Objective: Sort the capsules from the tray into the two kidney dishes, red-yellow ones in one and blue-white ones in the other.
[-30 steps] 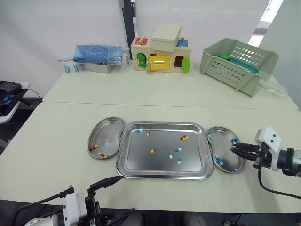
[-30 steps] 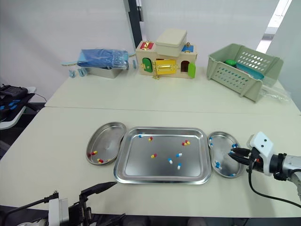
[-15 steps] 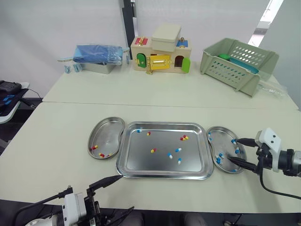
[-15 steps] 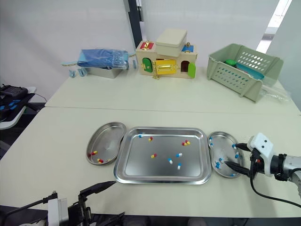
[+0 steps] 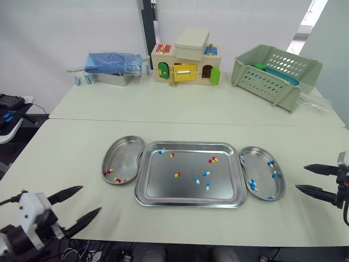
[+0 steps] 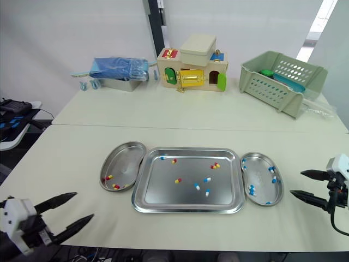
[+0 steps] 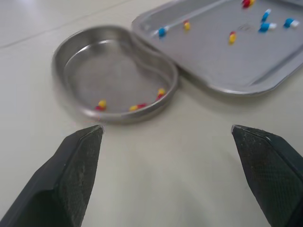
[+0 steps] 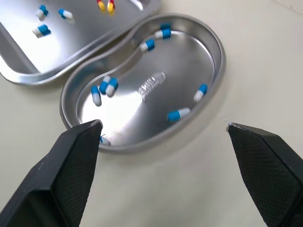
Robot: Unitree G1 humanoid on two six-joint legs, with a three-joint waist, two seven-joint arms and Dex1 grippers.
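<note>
The steel tray [image 5: 163, 188] lies mid-table with several capsules: blue-white ones [image 5: 206, 173] and red-yellow ones [image 5: 212, 160]. Touching its left side, the left kidney dish [image 5: 126, 154] holds a few red-yellow capsules [image 7: 100, 103]. The right kidney dish [image 5: 264, 188] holds several blue-white capsules [image 8: 179, 114]. My left gripper [image 5: 90, 198] hovers open and empty near the table's front left corner, short of the left dish. To the right of the right dish, my right gripper [image 5: 301, 177] is open with nothing between its fingers.
On the far table stand a blue-covered metal box [image 5: 112, 68], a toy house with coloured doors [image 5: 186, 63] and a green slotted basket [image 5: 275, 71]. A seam between the two tables [image 5: 163, 121] runs behind the tray.
My right gripper was shut over the right dish, then opened and drew back to the right, clear of it. My left gripper swung left, away from the tray's front edge.
</note>
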